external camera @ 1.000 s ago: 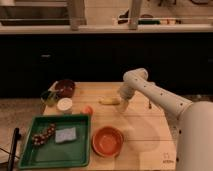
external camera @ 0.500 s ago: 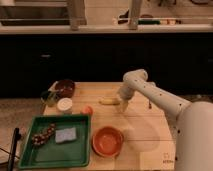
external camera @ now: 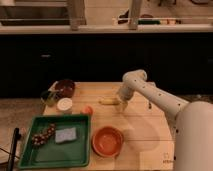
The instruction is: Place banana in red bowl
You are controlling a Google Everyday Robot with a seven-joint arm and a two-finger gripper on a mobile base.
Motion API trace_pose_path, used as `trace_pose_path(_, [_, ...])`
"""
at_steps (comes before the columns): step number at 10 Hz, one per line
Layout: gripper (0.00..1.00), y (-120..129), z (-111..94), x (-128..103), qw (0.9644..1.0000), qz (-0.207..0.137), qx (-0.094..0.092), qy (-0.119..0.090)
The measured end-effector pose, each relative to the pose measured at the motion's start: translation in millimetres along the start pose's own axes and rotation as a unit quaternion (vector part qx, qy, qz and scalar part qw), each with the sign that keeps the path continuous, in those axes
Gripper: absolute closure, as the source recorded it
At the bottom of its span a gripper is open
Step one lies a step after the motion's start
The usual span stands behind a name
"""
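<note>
Pincer (external camera: 121, 104) just beside banana (external camera: 107, 101) on table (external camera: 145, 131)

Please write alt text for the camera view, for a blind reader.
A white robot arm holds its open claw at one end of the banana, which lies on a wooden table. The red bowl stands empty nearer the camera, beside a green tray.

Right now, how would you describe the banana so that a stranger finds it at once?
Look at the wooden table, near its middle, beyond the red bowl. The banana lies there, with the robot's tool at its right end. It is slim and pale yellow, unlike the small round orange fruit to its left.
</note>
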Motion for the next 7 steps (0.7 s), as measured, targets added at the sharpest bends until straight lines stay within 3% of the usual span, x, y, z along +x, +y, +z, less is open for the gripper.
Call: trace_pose_path(7, [0.2, 0.2, 6.1, 3.8, 0.9999, 0.005, -0.007, -0.006])
